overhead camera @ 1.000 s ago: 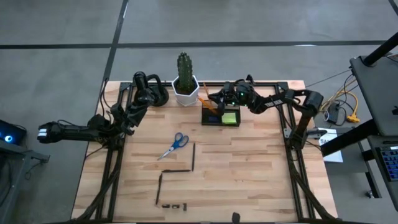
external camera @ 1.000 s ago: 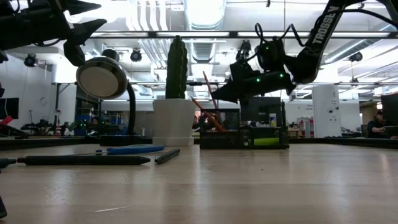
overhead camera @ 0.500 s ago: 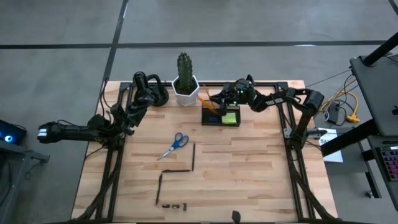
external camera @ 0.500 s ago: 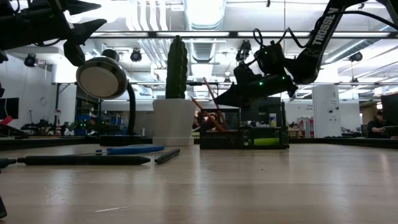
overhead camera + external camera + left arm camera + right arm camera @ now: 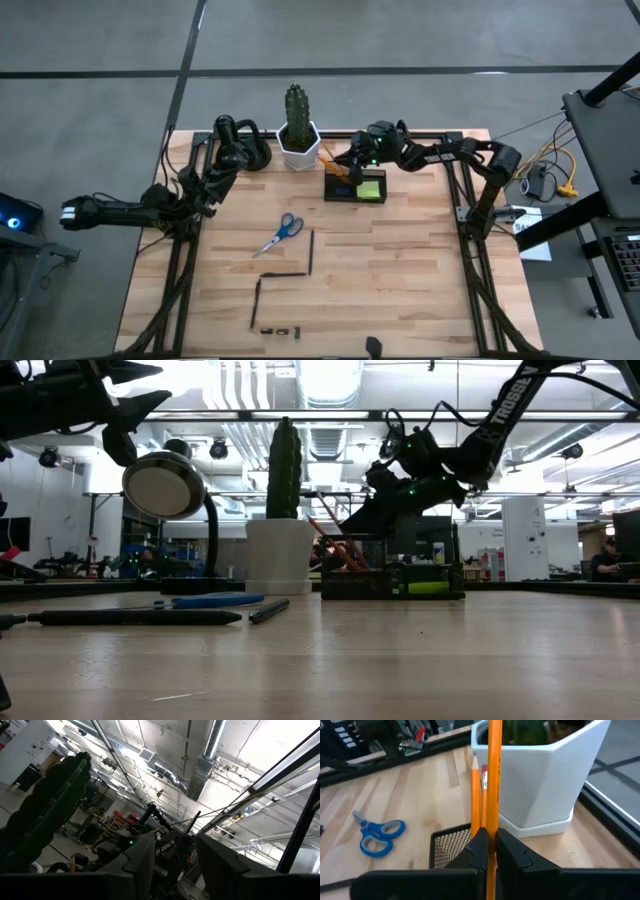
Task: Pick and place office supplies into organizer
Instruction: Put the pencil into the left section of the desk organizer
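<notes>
My right gripper [image 5: 352,161] hangs over the dark organizer [image 5: 355,188] at the far middle of the table, shut on an orange pencil [image 5: 493,775]. A second orange pencil [image 5: 475,795] stands leaning in the organizer's mesh compartment [image 5: 449,845]. A lime-green sticky pad [image 5: 371,188] lies in the organizer's right part. Blue-handled scissors [image 5: 281,234], three dark pens [image 5: 311,250] and small black clips [image 5: 280,329] lie on the wood. My left gripper [image 5: 175,845] waits open at the far left, raised, touching nothing. My right gripper pinches the orange pencil's shaft [image 5: 493,827] between its two fingers [image 5: 479,847]. The fingers come from the table's right, slanting down, and lie across the pencil. The pencil stands steeply above the organizer; the gripper hides its lower end.
A white hexagonal pot [image 5: 298,148] with a cactus stands just left of the organizer, close to the pencil. A black round-headed gadget [image 5: 245,150] sits left of the pot. Black frame rails [image 5: 470,260] run along the table's left and right sides.
My right gripper has tipped its fingers further down toward the organizer and sunk a little, staying shut. The pencil has moved with it.
</notes>
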You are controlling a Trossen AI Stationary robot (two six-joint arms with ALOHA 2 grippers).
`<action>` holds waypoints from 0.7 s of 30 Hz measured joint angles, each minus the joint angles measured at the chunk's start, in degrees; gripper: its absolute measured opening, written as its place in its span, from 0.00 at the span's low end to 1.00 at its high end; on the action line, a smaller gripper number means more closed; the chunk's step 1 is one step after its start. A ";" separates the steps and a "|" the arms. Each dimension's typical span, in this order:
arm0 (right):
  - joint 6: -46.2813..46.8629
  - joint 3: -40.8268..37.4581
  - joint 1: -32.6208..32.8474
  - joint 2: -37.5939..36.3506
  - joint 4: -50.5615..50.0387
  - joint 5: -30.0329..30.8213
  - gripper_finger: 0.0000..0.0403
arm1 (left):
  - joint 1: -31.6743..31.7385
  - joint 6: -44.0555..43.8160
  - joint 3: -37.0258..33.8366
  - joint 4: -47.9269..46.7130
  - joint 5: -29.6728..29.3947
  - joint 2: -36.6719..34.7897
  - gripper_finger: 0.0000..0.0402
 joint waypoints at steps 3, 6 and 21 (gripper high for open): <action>-0.13 0.99 0.01 0.01 -0.39 -0.12 0.03 | 0.02 0.00 0.00 0.00 0.00 0.02 0.32; -0.16 2.04 -0.03 -0.01 -2.21 -0.12 0.03 | 0.00 0.00 0.00 0.00 0.00 0.00 0.32; -2.69 2.77 -0.01 -0.08 -8.55 -0.82 0.03 | 0.00 0.02 0.00 -0.02 0.00 0.00 0.32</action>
